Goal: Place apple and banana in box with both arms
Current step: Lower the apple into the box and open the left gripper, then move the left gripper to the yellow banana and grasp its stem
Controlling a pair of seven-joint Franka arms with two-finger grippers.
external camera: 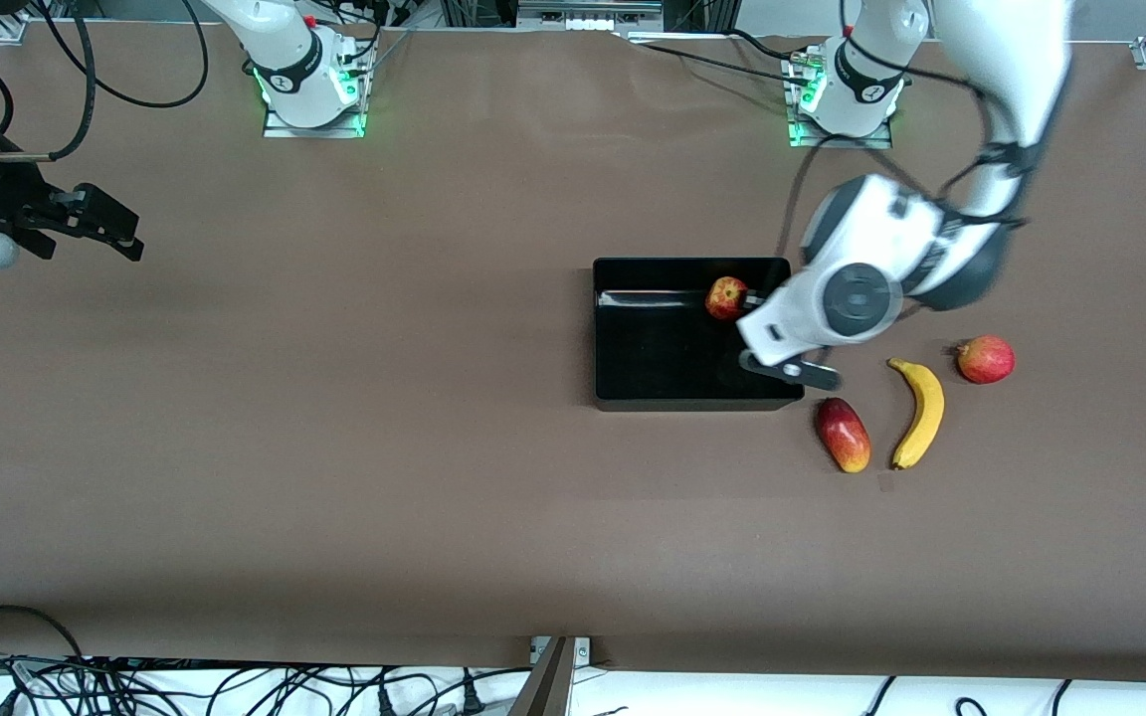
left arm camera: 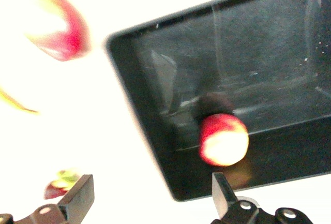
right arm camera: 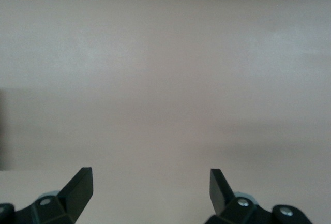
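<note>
The apple (external camera: 727, 297) lies inside the black box (external camera: 672, 368), by the wall farther from the front camera, free of any grip. My left gripper (external camera: 787, 338) hangs open over the box's corner at the left arm's end, one finger just beside the apple. The left wrist view shows the apple (left arm camera: 223, 140) on the box floor (left arm camera: 269, 53), past my open left gripper (left arm camera: 152, 195). The banana (external camera: 919, 413) lies on the table beside the box, toward the left arm's end. My right gripper (external camera: 125, 234) waits open over bare table at the right arm's end, and the right wrist view shows my right gripper (right arm camera: 151, 182) holding nothing.
An oblong red-yellow fruit (external camera: 843, 435) lies between the box and the banana. A round red fruit with a nub (external camera: 986, 359) sits beside the banana's stem end. Brown tabletop stretches wide between the box and the right gripper.
</note>
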